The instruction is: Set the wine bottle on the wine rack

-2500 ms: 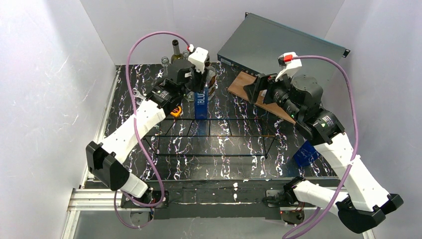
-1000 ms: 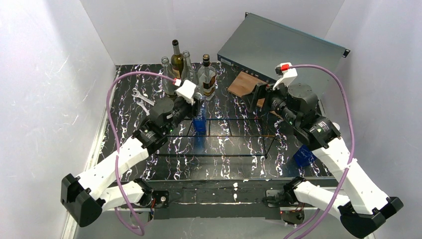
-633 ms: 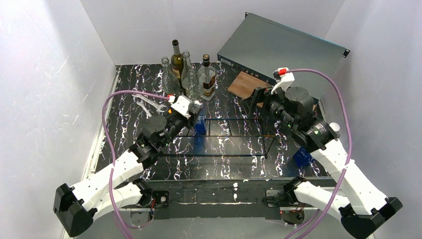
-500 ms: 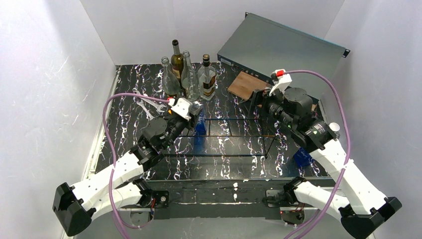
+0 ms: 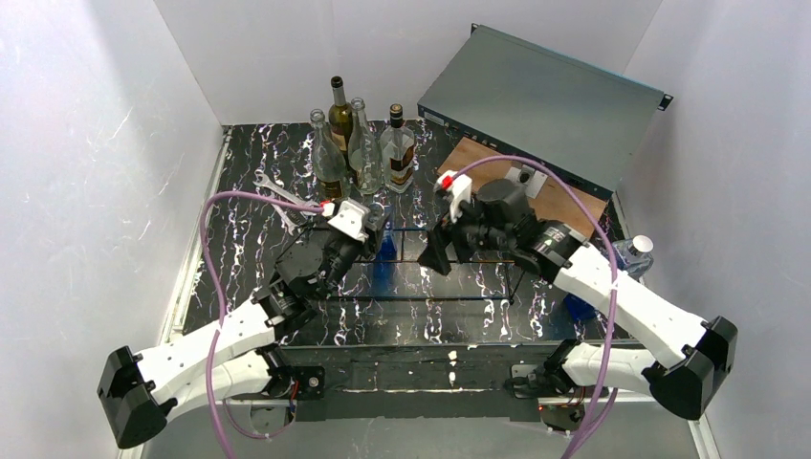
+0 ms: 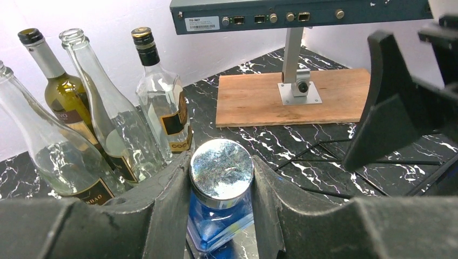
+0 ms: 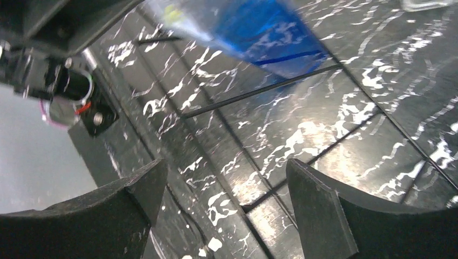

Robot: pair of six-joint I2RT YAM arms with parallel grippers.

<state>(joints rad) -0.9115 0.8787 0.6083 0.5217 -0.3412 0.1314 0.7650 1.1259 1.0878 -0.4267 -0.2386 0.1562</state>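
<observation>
Blue glass wine bottle (image 5: 385, 245) sits just left of the middle of the wine rack (image 5: 449, 260), held by the left gripper (image 6: 221, 181). Its fingers (image 6: 173, 205) are pinched narrow on the neck just under the silver cap (image 6: 221, 166), both sides touching. Whether the base rests on the wires or hangs just above them, can't tell.

Step in hand, by judgement: placing phase. The bottle is at the rack but not yet lying across it. Next move prob. needs it tipped flat & lowered into a slot, w/ the body supported so it won't roll or slip thru.

Right gripper (image 5: 435, 256) hovers over the rack's middle, just beside the bottle. Its jaws are spread wide, holding nothing and touching nothing, so it's well placed to steady the body.
</observation>
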